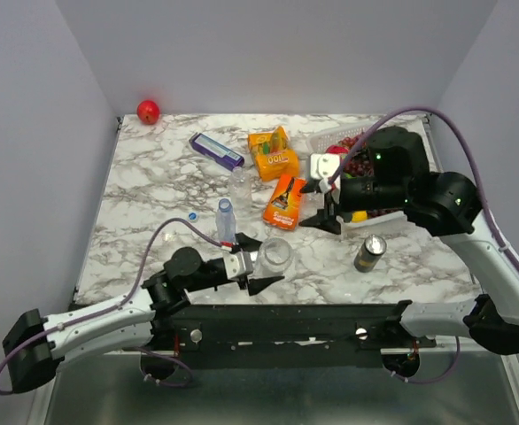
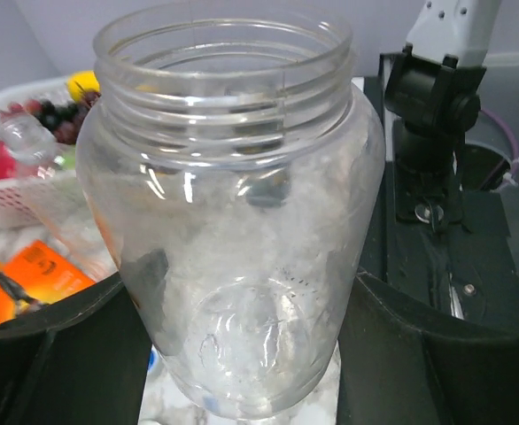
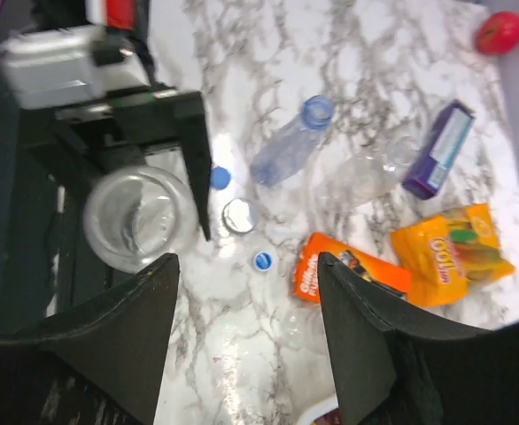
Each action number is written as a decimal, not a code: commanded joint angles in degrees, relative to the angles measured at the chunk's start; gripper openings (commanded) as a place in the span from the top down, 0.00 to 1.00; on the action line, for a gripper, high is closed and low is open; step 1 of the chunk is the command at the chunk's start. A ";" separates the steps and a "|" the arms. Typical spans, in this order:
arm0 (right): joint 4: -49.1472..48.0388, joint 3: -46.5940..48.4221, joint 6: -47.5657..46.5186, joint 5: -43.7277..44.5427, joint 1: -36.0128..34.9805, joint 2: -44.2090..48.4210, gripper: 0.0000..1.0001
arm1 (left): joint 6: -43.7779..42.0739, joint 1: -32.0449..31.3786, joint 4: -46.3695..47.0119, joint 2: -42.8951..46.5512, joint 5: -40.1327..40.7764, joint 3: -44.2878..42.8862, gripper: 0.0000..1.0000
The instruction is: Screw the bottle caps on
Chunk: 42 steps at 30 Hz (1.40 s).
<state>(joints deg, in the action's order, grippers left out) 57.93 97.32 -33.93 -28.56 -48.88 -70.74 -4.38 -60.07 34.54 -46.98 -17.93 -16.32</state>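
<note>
one bottle (image 1: 226, 221) mid-table wears no cap yet. second bottle (image 1: 239, 186) just behind it looks capless. loose blue caps (image 3: 262, 260) on marble, so still undone. left gripper (image 1: 268, 261) looks half-closed against clear jar (image 1: 277, 253), near edge. right gripper (image 3: 246, 266) spread wide, empty.

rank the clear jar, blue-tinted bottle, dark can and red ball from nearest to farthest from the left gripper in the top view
1. clear jar, between the left gripper's fingers
2. blue-tinted bottle, just beyond, slightly left
3. dark can, off to the right
4. red ball, far left corner
</note>
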 commanded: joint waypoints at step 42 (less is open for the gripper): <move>-46.94 -33.25 5.36 6.67 -3.32 -32.79 0.17 | 11.15 64.03 -45.71 23.60 9.06 -26.66 1.00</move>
<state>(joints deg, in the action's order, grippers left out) 15.44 64.18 -31.29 -22.02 -52.12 -101.32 5.63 3.01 -12.95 -23.88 -6.85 -43.70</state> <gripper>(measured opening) 0.789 0.776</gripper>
